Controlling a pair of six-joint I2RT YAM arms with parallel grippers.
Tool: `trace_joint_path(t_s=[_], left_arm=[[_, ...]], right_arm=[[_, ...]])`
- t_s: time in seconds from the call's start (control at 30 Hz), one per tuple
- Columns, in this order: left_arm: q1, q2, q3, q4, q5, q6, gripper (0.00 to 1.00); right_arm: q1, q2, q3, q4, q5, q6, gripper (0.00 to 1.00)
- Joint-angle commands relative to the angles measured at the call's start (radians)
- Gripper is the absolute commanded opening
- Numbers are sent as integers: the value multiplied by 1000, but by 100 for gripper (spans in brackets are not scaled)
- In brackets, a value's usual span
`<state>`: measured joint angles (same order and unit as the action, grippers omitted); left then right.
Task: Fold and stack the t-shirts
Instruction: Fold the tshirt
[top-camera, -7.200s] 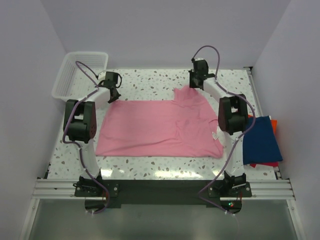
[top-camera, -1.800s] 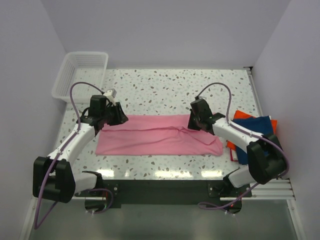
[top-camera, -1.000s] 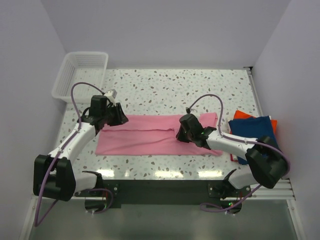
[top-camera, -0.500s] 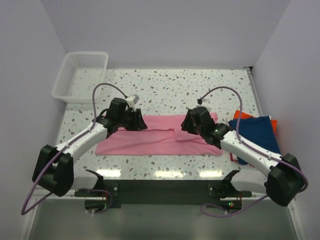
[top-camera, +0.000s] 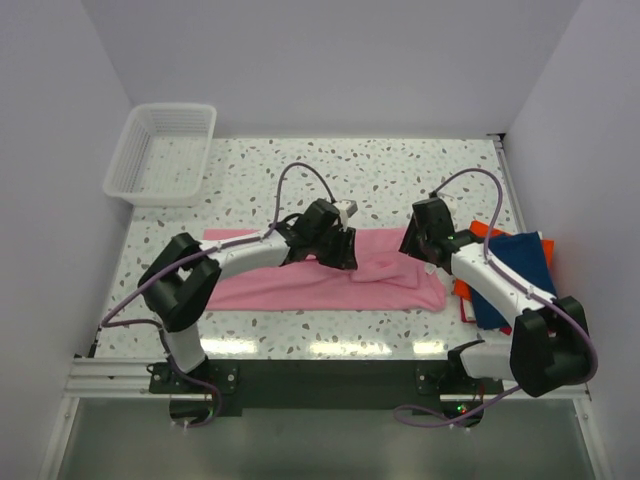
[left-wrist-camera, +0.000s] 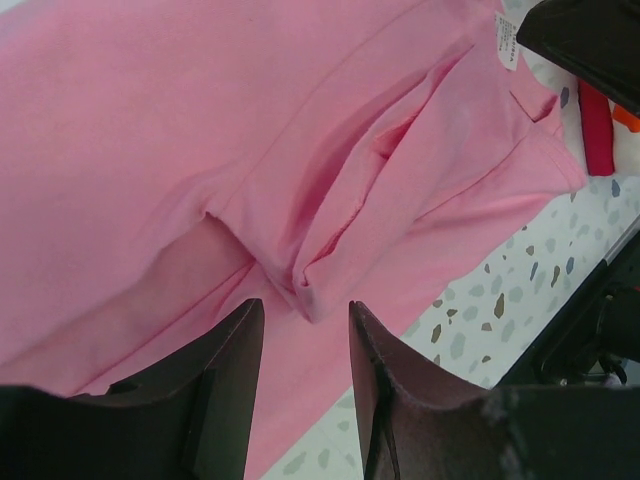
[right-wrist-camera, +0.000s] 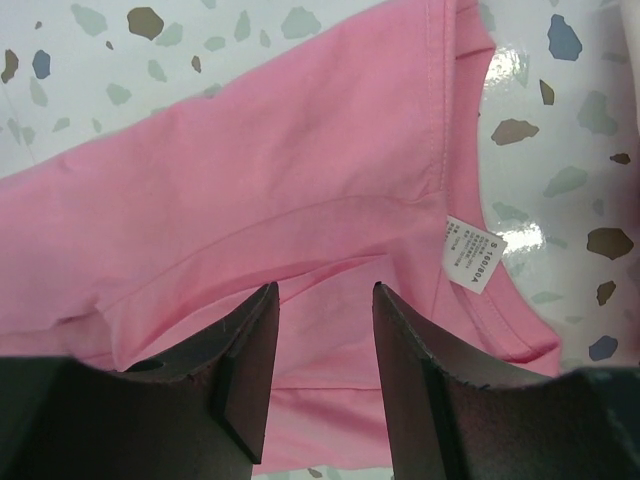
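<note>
Pink t-shirt (top-camera: 260, 285) lies folded lengthwise; left gripper (left-wrist-camera: 300, 310) and right gripper (right-wrist-camera: 325, 295) hover, fingers apart, empty; better flatten its 3 o'clock bunching first.

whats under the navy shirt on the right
An orange-red t-shirt peeks out from under the navy t-shirt along its far and left edges. The rest of it is covered, but a red t-shirt and a bit of white cloth also show beneath, at the near left edge.

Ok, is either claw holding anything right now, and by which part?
Nothing is held. The left claw and the right claw both stand open over the pink t-shirt, with no cloth pinched between their fingers.
</note>
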<state>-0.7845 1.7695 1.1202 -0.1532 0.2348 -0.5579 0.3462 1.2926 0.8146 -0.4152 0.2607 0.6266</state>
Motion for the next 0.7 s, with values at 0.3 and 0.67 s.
trace_joint_path(t_s=[0.3, 0.67], left_arm=[[-47, 113, 121, 23, -46, 0, 43], [-64, 102, 104, 12, -32, 15, 12]], right_arm=[[-15, 14, 3, 9, -6, -36, 46], [-24, 13, -25, 15, 3, -47, 46]])
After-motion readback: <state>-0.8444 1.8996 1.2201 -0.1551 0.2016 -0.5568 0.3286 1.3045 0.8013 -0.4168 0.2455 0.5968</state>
